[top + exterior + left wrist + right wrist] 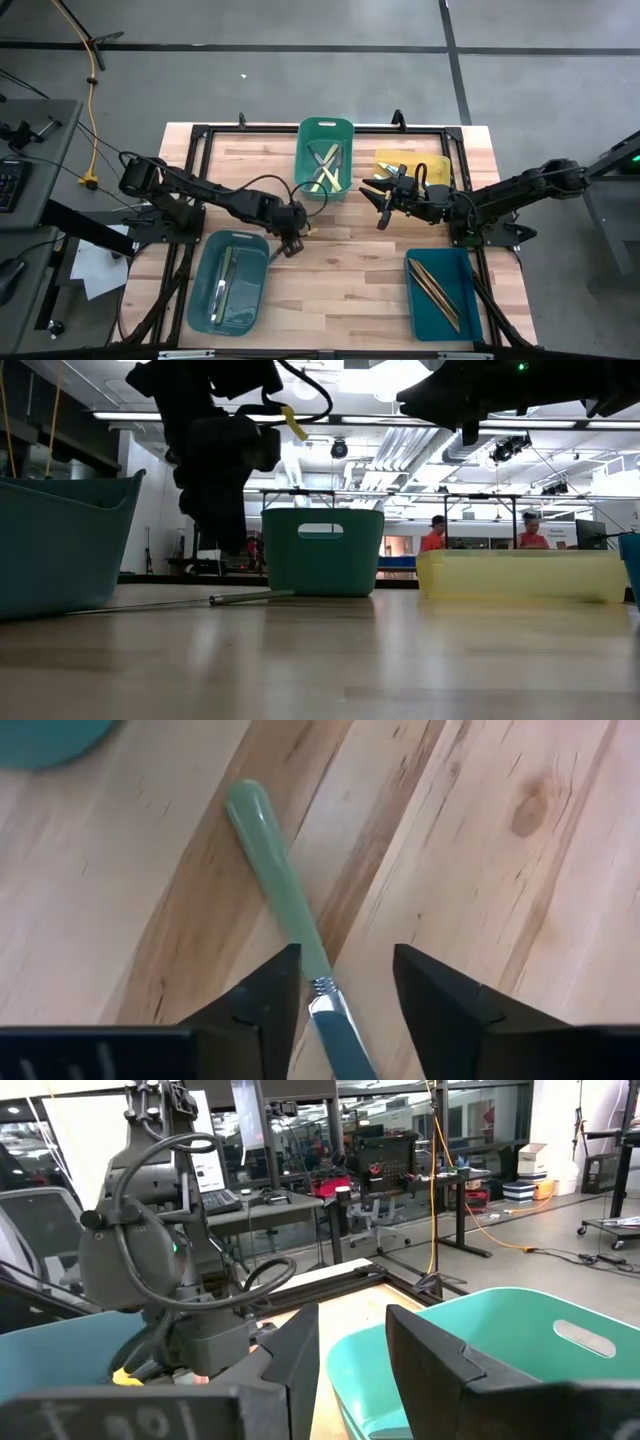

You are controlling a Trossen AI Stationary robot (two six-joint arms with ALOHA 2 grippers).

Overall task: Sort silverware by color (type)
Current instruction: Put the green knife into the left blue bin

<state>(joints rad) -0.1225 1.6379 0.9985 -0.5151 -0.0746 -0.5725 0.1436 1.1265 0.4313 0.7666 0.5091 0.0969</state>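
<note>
My left gripper (345,995) hangs low over the wooden table (350,270), just off the upper right corner of the teal plastic bin (228,292). My two dark fingers (262,1005) are spread apart, straddling a pale green-handled knife (285,910) that lies flat on the boards, untouched. Inside that bin lie a few similar utensils (222,278). My right gripper (382,200) hovers well beyond the bin, fingers parted, empty.
</note>
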